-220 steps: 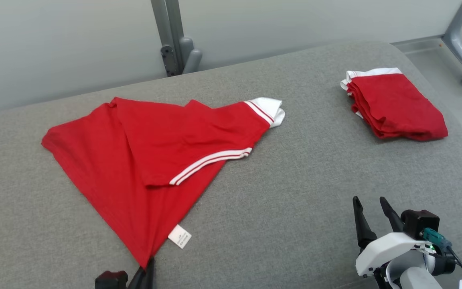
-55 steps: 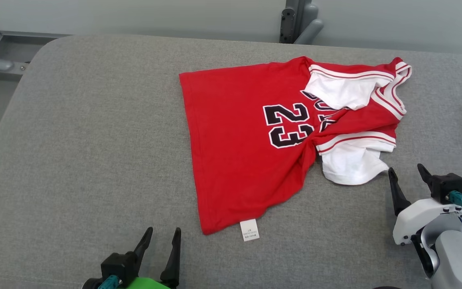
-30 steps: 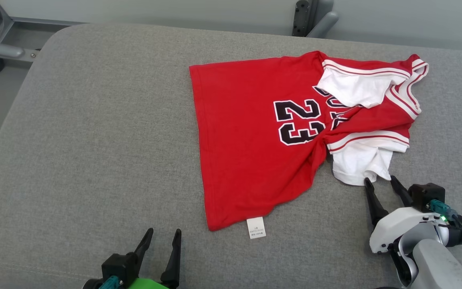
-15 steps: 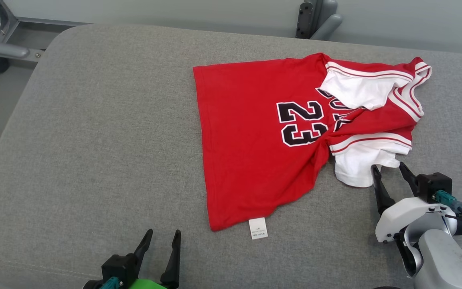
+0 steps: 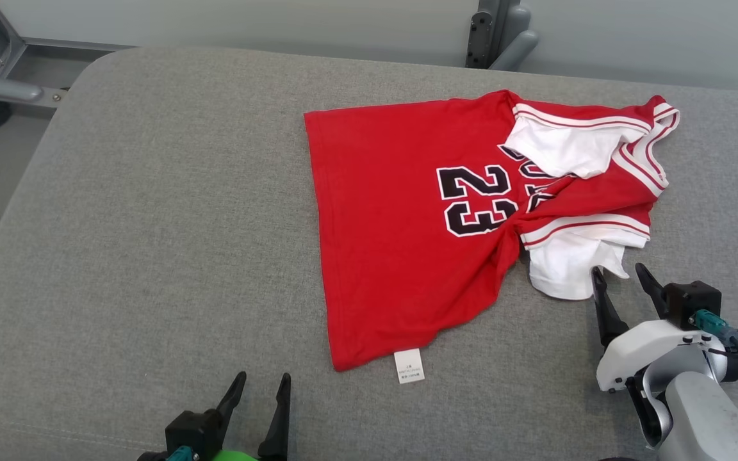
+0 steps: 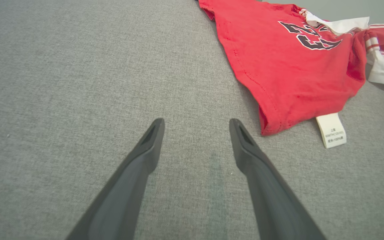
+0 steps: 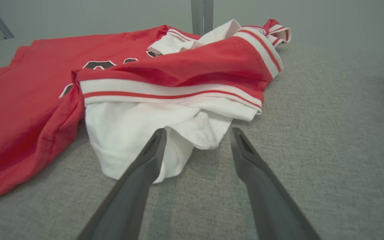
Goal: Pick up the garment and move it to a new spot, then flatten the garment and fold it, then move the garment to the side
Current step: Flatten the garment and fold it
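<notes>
Crumpled red shirt (image 5: 401, 243) on a grey cushion (image 5: 151, 224).
Right gripper (image 5: 617, 271) spread beside its white sleeve (image 5: 561, 275); left gripper (image 5: 263, 380) spread near the hem.

The head view looks steeply down on the grey padded surface (image 5: 151, 224), far enough off to hold the whole garment (image 5: 394, 243) at the frame's upper right. The left wrist view lies low over the bare cushion, facing along the left hand (image 6: 196, 122) toward the label (image 6: 331, 130) at right. The right wrist view, equally low, faces the white sleeve (image 7: 128, 130) close up past the right hand (image 7: 198, 131). All three share the garment.
</notes>
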Controlling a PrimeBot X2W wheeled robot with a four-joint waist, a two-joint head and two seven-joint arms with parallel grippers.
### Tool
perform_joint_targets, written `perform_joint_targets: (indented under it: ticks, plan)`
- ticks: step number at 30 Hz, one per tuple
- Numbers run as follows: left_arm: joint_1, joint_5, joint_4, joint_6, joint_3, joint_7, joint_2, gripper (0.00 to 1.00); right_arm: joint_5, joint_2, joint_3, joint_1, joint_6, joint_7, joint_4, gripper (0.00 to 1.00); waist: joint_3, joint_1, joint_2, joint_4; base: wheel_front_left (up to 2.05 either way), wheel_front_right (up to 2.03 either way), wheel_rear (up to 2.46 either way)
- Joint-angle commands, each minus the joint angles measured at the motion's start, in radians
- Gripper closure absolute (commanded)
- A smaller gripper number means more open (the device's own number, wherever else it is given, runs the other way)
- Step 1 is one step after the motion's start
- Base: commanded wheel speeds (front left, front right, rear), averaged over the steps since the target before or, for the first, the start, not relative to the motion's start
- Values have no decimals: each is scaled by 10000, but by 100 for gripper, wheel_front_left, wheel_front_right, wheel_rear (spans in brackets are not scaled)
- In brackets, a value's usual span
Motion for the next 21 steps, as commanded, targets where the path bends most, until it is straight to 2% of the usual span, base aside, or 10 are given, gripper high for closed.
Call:
perform_joint_targets:
  ticks: [1,4,5,6,7,10,16,21]
  plan:
    - [49,83,10,-28,31,2,26,0,-65,-70,30,40,-16,-25,-14,4,12,0,0,5,0,0,0]
    - [20,61,46,-28,-4,2,26,0,-138,-118,56,-92,-16,-25,52,9,34,0,0,40,0,0,0]
    - [13,39,52,-25,-14,2,26,0,-167,-131,60,-128,-16,-25,85,14,40,0,0,60,0,0,0]
    - [11,26,61,-25,-25,2,26,0,-222,-164,112,-171,-16,-25,126,14,44,0,0,82,0,0,0]
    - [13,9,70,-19,-31,2,26,0,-242,-177,135,-205,-16,-25,193,33,49,0,0,102,0,0,0]
    - [19,-27,79,14,-40,2,26,0,-298,-199,157,-264,-16,-25,404,100,46,0,0,157,0,0,0]
    - [121,-40,76,57,61,2,28,0,-369,-248,174,-347,-16,-25,626,100,-88,0,0,83,0,0,0]
    - [324,59,35,-2,222,2,28,0,-386,-471,207,146,-16,-25,251,100,-471,0,0,-393,0,0,0]
